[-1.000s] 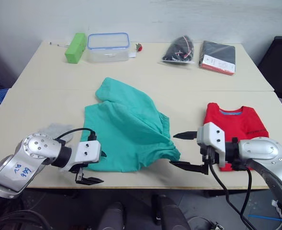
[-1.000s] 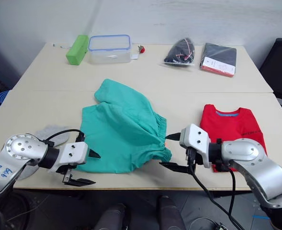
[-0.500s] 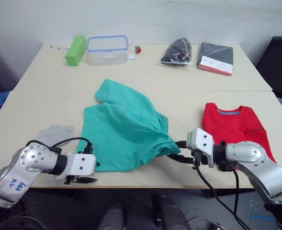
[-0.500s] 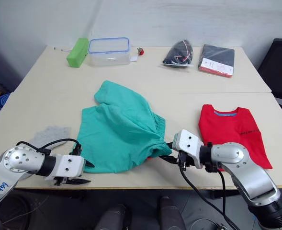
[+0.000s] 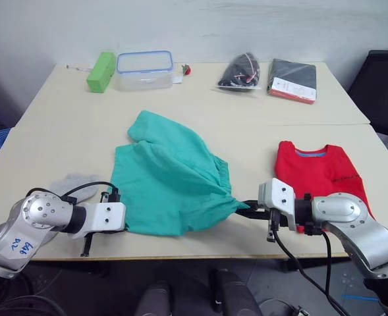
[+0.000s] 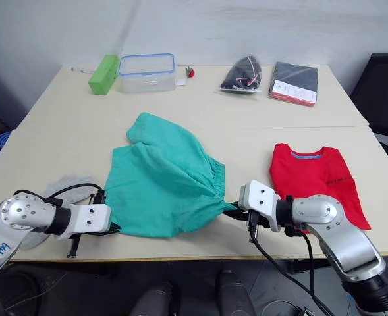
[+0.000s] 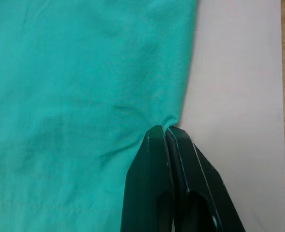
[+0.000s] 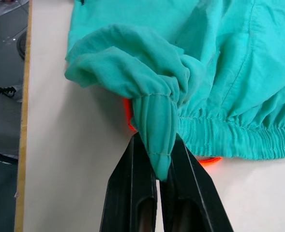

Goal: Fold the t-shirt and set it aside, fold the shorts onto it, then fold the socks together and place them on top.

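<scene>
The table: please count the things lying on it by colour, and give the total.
Green: 2, shorts, green block
Red: 2, t-shirt, small object
Grey: 1, socks
Black: 2, bag, flat pack
Clear: 1, lidded box
Total: at least 8

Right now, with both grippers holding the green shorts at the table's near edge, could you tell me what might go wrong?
1. The left gripper pinches only a thin edge of the shorts, so the cloth may slip out when lifted.
2. The right gripper clamps a bunched waistband corner, and the orange drawstring sits beside it, so the fold may come out lumpy.
3. The socks lie close to the left arm and could get dragged.
</scene>
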`<state>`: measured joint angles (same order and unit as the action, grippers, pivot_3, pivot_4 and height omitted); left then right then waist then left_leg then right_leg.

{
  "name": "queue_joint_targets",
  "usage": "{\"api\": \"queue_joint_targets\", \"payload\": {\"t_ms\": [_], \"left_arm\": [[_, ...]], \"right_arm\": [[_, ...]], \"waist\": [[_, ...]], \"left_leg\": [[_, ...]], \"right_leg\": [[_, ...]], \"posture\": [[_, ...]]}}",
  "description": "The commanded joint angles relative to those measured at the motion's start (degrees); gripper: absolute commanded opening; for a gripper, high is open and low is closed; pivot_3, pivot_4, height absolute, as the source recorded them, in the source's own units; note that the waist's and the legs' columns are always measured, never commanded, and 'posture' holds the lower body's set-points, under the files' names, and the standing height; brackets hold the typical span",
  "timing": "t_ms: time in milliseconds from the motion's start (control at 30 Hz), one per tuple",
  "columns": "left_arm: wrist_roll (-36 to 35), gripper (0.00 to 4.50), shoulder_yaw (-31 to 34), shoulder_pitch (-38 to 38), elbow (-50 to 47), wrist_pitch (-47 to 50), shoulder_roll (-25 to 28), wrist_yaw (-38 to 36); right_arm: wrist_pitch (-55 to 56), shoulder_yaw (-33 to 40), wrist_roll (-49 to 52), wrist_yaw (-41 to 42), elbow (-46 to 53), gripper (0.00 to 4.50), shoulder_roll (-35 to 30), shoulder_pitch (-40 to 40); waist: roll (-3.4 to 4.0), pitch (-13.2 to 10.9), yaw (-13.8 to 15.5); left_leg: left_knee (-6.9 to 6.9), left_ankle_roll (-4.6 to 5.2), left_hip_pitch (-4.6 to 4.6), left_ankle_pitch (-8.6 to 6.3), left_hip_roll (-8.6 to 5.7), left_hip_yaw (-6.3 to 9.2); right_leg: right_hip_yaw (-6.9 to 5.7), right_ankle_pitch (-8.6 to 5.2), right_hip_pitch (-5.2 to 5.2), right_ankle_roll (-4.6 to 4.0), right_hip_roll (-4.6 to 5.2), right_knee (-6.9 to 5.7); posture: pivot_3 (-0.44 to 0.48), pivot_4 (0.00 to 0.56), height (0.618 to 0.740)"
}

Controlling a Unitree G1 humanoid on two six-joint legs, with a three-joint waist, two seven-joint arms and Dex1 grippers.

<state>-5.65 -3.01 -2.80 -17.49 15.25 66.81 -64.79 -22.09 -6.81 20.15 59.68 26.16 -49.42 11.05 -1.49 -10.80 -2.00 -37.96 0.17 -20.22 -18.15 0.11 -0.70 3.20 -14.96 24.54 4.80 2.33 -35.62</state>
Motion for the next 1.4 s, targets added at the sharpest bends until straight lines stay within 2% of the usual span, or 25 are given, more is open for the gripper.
{"api": "queue_joint_targets", "payload": {"t_ms": [33,167,233,300,367,500,600,767,800,833,1000,1133,1400], "left_arm": [[-4.68,0.03,5.87,4.94,-1.84,2.41,4.99,-7.24],[-9.56,0.03,17.79,17.84,-6.14,6.24,11.68,-21.43],[-9.85,0.03,22.28,22.04,-7.02,6.22,12.23,-25.08],[-10.68,0.03,22.87,20.88,-6.75,6.19,11.02,-22.88],[-11.44,0.03,21.18,17.62,-6.31,6.64,9.89,-19.8],[-10.09,0.03,13.98,4.82,-5.43,5.84,1.42,-9.55],[-13.73,0.68,12.37,2.52,-7.23,8.73,-0.96,-10.32],[-16.2,2.15,11.69,5.88,-11.86,10.15,-1.22,-11.1],[-15.49,2.57,11.42,6.65,-12.36,9.79,-0.92,-10.84],[-14.46,2.78,11.08,7.48,-12.67,8.87,-0.61,-10.64],[-13.11,4.36,10.44,9.36,-13.84,6.89,-2.4,-7.93],[-9.47,4.47,7.89,9.88,-14.04,4.43,-3.98,-4.53],[-2.59,4.47,4.53,10.29,-9.86,-0.43,-5.87,0.68]], "right_arm": [[5.51,3.34,1.5,8.2,-1.11,0.0,-4.44,1.44],[10.86,5.23,3.69,19.93,-4.49,0.0,-10.89,2.69],[13.56,4.79,2.43,22.2,-6.35,0.0,-12.05,3.66],[16.48,3.69,0.31,22.68,-8.43,0.0,-11.49,4.79],[17.12,2.76,-0.18,22.48,-9.7,0.0,-10.19,5.58],[15.88,0.2,-1.58,19.79,-9.55,0.0,-6.29,7.11],[13.89,-0.19,-2.01,17.88,-9.95,0.0,-4.37,8.72],[11.51,-0.67,-2.67,15.86,-10.3,0.0,-2.78,10.29],[9.58,-0.24,-1.44,15.35,-9.85,0.0,-2.47,10.56],[6.77,0.47,0.42,14.73,-9.19,0.0,-2.1,10.97],[-8.29,4.2,11.09,11.17,-6.51,0.0,-0.75,14.24],[-16.21,5.77,15.74,7.47,-6.47,0.0,0.57,17.38],[-20.66,7.02,19.16,5.42,-6.14,0.0,1.07,18.91]], "waist": [[-0.05,-0.05,-0.26],[-0.12,-0.25,-0.32],[-0.13,-0.25,-0.09],[-0.12,-0.27,0.19],[-0.14,-0.29,0.51],[-0.17,-0.31,0.52],[-0.22,-0.34,0.09],[-0.22,-0.34,-0.45],[-0.22,-0.34,-0.41],[-0.22,-0.34,-0.33],[-0.19,-0.35,-0.07],[-0.19,-0.35,0.13],[-0.19,-0.35,0.36]], "left_leg": [[0.01,-0.03,0.0,-0.04,0.04,0.0],[0.04,-0.08,-0.08,-0.25,0.11,-0.02],[0.06,-0.08,-0.06,-0.34,0.11,0.0],[0.06,-0.08,-0.04,-0.39,0.1,0.0],[0.04,-0.08,-0.06,-0.39,0.07,0.01],[-0.06,-0.08,-0.06,-0.38,-0.02,0.02],[-0.12,-0.08,-0.1,-0.38,-0.05,-0.02],[-0.07,-0.16,-0.09,-0.43,0.02,0.02],[-0.03,-0.16,-0.09,-0.43,0.03,0.05],[-0.03,-0.17,-0.09,-0.43,0.04,0.08],[-0.04,-0.17,-0.07,-0.42,0.06,0.15],[-0.04,-0.17,-0.07,-0.43,0.06,0.16],[0.04,-0.22,-0.19,-0.46,0.05,0.19]], "right_leg": [[-0.03,-0.04,0.02,-0.06,-0.02,0.0],[-0.11,-0.15,0.12,-0.15,0.0,0.0],[-0.18,-0.27,0.08,-0.3,0.04,0.09],[-0.28,-0.55,0.06,-0.72,0.06,0.12],[-0.28,-0.56,0.03,-0.71,0.06,0.12],[-0.29,-0.46,-0.02,-0.51,0.1,0.07],[-0.3,-0.11,0.01,0.11,0.13,0.01],[-0.08,-0.15,0.08,0.03,0.17,0.01],[-0.1,-0.16,0.08,0.0,0.17,0.0],[-0.12,-0.18,0.08,-0.03,0.17,-0.01],[-0.14,-0.21,0.07,-0.08,0.18,-0.08],[-0.13,-0.21,0.06,-0.1,0.22,-0.04],[-0.16,-0.21,0.11,-0.09,0.28,0.14]], "posture": [[0.0,0.15,0.74],[0.0,0.15,0.74],[0.0,0.15,0.74],[0.0,0.15,0.74],[0.0,0.15,0.74],[0.0,0.15,0.74],[0.0,0.15,0.74],[0.0,0.15,0.74],[0.0,0.15,0.74],[0.0,0.15,0.74],[0.0,0.15,0.74],[0.0,0.15,0.74],[0.0,0.15,0.74]]}}
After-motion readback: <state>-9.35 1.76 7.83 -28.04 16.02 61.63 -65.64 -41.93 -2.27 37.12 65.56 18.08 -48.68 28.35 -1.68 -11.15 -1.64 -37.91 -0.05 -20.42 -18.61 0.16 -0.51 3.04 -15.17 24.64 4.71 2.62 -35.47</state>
